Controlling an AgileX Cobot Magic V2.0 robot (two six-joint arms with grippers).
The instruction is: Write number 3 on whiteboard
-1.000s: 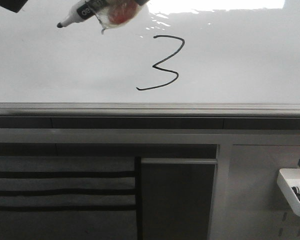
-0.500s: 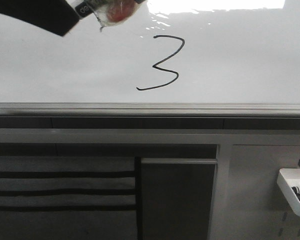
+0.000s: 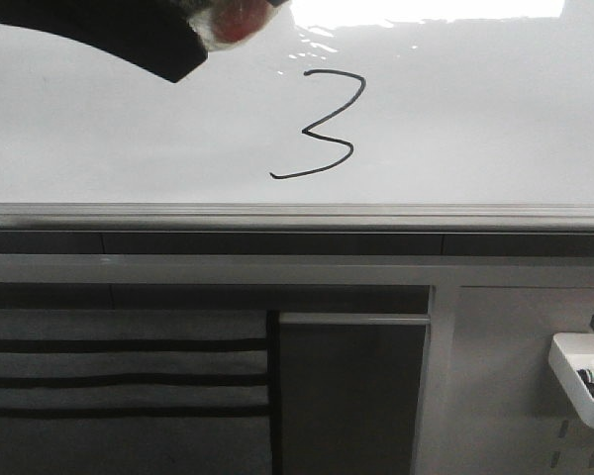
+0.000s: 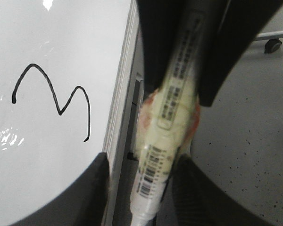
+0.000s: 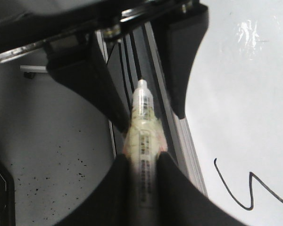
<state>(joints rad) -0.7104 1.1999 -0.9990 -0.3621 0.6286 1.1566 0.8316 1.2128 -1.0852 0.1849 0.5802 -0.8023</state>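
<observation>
Our right pincer (image 5: 144,155) is clamped on a white barrel marker wrapped in yellowish tape (image 5: 142,136). The left pincer (image 4: 172,141) is open around it, so this looks like a handover. We should keep the tip off the glossy white whiteboard (image 3: 495,119). The thin black number 3 (image 3: 322,124) sits upper centre, finished. Open board lies right; the grey metal rail (image 3: 297,213) bounds it below.

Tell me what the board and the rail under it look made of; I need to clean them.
The whiteboard looks like a glossy coated panel, judging by its bright glare. The rail below seems to be brushed grey metal, probably aluminium, with a dull sheen.
</observation>
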